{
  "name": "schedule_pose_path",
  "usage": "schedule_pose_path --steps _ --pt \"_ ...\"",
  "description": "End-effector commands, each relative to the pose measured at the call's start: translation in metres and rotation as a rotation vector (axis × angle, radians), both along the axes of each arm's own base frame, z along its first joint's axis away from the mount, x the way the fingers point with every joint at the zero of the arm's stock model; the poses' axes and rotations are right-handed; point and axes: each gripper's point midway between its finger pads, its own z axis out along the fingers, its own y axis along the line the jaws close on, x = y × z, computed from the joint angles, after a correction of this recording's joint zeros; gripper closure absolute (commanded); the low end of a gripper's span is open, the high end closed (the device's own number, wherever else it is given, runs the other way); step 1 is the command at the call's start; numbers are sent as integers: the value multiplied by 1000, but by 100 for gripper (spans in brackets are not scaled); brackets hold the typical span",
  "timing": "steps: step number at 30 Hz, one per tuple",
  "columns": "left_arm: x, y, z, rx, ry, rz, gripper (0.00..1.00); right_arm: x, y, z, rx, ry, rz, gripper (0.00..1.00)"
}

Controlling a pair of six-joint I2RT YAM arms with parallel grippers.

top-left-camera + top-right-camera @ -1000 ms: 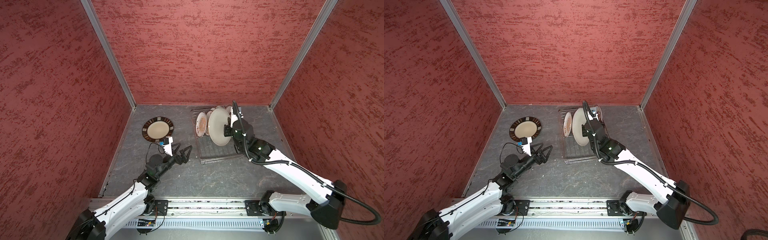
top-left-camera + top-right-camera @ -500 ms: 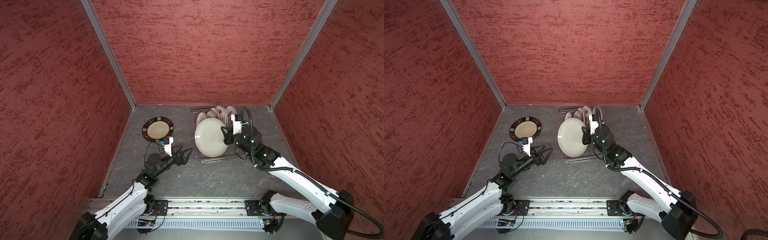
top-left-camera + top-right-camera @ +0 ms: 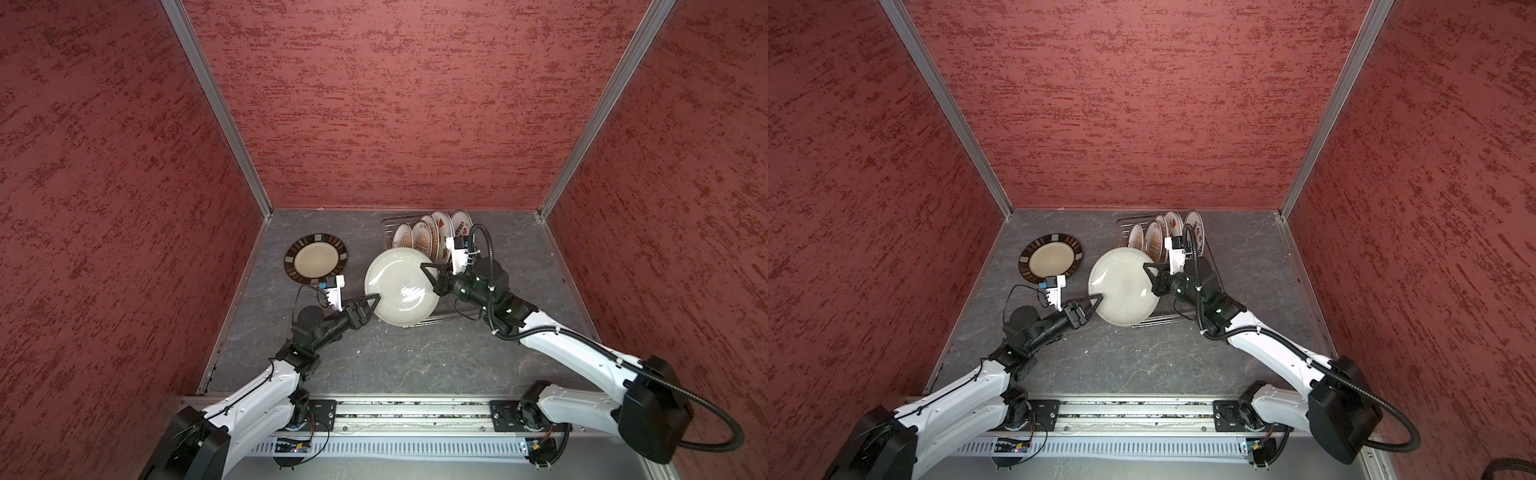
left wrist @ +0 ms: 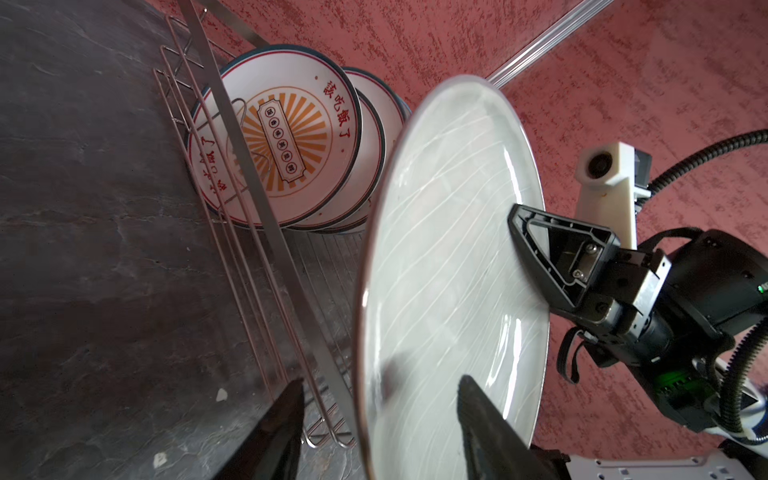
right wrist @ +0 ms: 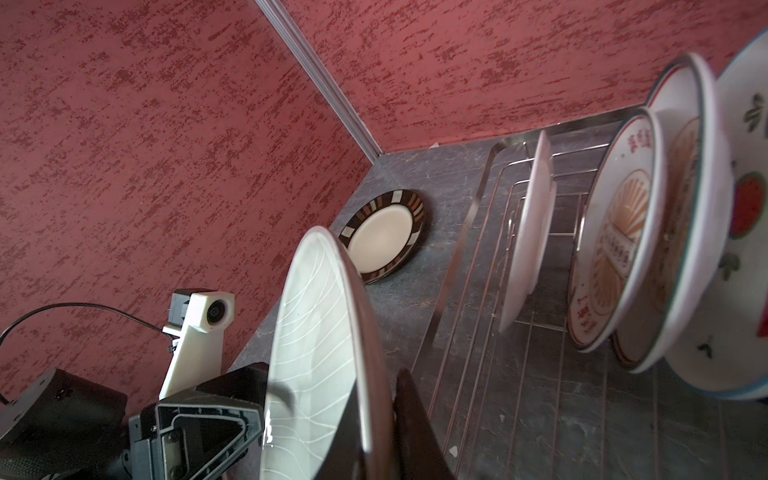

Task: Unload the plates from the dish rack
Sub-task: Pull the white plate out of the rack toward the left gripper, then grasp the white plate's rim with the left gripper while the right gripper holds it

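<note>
My right gripper [image 3: 430,274] is shut on the right rim of a large pale plate [image 3: 401,291] with thin white lines, holding it tilted above the near end of the wire dish rack [image 3: 440,318]. My left gripper [image 3: 374,301] straddles the plate's opposite rim. In the left wrist view its fingers [image 4: 286,415] stand apart on either side of the rim, so the left gripper [image 4: 380,380] is open. Several printed plates [image 3: 419,239] stand upright at the rack's far end. A plate with a dark striped rim [image 3: 316,261] lies flat on the table, left of the rack.
Red textured walls [image 3: 395,104] close in the grey slate table [image 3: 395,357] on three sides. A metal rail [image 3: 415,409] with both arm bases runs along the near edge. The rack's long side bar [image 4: 249,174] passes close to my left fingers.
The right arm has carried the pale plate out of the rack, toward the left and the front, tipping it flatter. The left gripper has hardly moved, but its jaws have narrowed.
</note>
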Motion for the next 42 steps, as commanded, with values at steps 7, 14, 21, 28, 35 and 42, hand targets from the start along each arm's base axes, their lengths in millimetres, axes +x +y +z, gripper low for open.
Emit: schedule_pose_path --steps 7,14,21,28,35,42 --pt "-8 5 10 -88 46 -34 66 3 21 59 188 -143 94 100" --pt "-3 5 5 -103 72 -35 71 4 29 45 193 -108 129 100" --pt "0 5 3 -108 79 -32 82 8 36 33 189 -81 144 100" --pt "-1 8 3 -122 82 -22 95 14 43 20 167 -62 156 95" --pt "-2 16 4 -153 76 28 100 17 55 -3 136 -24 205 85" --pt "0 24 16 -159 63 78 100 8 51 -3 149 -47 217 39"
